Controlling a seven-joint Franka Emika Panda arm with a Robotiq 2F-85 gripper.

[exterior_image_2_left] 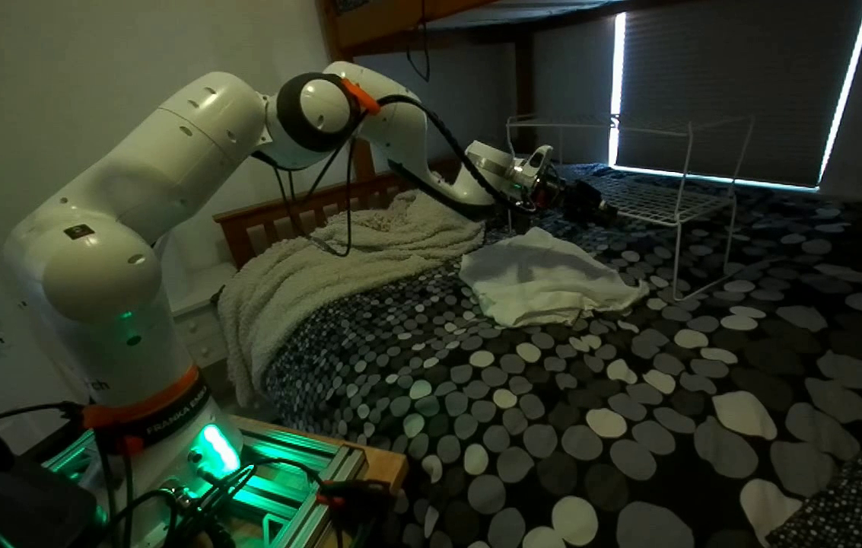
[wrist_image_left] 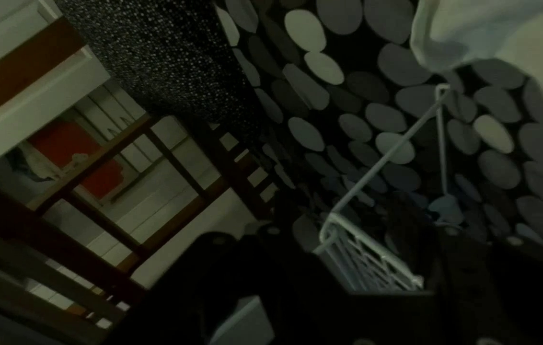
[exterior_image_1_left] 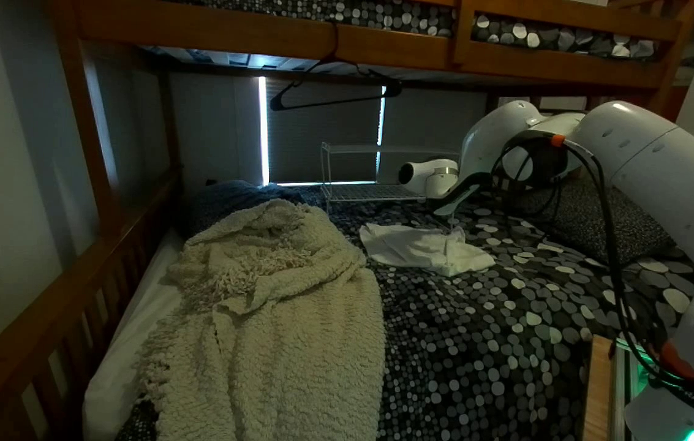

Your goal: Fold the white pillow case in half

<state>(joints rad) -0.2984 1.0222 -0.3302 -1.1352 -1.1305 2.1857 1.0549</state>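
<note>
The black-and-white pebble-patterned bedcover [exterior_image_2_left: 522, 457] spread wide under the white robot arm [exterior_image_2_left: 111, 266], whose base stood at eight o'clock in an exterior view. The cream textured blanket [exterior_image_1_left: 310, 343] lay bunched at seven o'clock in an exterior view, and the white wire rack [exterior_image_2_left: 651, 199] stood at two o'clock in an exterior view. Rumpled on the bedcover near the blanket, the white pillow case [exterior_image_2_left: 545, 278] lay with its long axis, in both exterior views, from just past nine o'clock to just past three, narrowing toward the latter end. The gripper [exterior_image_2_left: 605, 209] hung at the pillow case's one o'clock in an exterior view, apart from it; in the wrist view its dark fingers [wrist_image_left: 415, 235] stood spread and released, rack wire showing between them
</note>
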